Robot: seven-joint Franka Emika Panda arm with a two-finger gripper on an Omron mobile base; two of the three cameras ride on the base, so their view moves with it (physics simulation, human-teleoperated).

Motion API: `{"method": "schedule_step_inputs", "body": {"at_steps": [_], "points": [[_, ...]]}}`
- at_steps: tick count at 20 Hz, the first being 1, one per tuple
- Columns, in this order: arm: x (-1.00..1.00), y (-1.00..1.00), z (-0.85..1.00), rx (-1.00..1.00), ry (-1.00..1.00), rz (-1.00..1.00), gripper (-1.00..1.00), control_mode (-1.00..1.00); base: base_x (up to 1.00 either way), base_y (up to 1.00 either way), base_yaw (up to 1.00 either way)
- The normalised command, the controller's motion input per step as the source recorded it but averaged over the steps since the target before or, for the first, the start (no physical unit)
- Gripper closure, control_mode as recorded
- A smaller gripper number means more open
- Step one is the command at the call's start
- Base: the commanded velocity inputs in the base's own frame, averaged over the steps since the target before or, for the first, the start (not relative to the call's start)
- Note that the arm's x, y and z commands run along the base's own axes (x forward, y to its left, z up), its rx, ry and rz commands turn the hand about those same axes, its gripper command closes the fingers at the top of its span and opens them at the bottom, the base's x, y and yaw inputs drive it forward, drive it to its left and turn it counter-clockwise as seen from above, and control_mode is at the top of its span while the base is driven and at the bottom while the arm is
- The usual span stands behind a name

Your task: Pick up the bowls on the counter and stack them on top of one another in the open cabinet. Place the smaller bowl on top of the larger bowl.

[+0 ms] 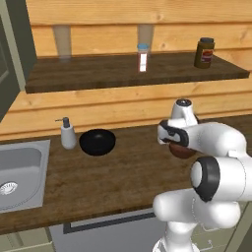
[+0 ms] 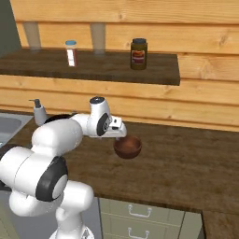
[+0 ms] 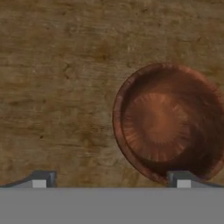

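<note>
Pincer (image 3: 111,179) wide open, empty, above brown bowl (image 3: 168,122) on surface (image 3: 57,87); offset, prob. lining one finger w/ rim to grab.

I am in a home kitchen: a dark wood-grain worktop (image 1: 113,172) with an inset steel sink (image 1: 19,172) at nine o'clock, a soap dispenser (image 1: 67,134) beside it, jars on a wooden wall shelf (image 1: 128,74) at twelve, and drawers with handles (image 2: 140,219) below the worktop.
</note>
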Motion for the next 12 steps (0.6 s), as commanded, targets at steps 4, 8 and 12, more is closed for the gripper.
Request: {"method": "schedule_step_inputs", "body": {"at_steps": [4,8,12], "points": [[0.38,0.0,-0.5,-0.11,0.0,0.0,-1.0,-1.0,0.0,0.0,0.0],[0.33,-0.02,-0.62,-0.15,0.0,0.0,-1.0,-1.0,0.0,0.0,0.0],[0.35,-0.1,-0.51,-0.1,0.0,0.0,-1.0,-1.0,0.0,0.0,0.0]]}}
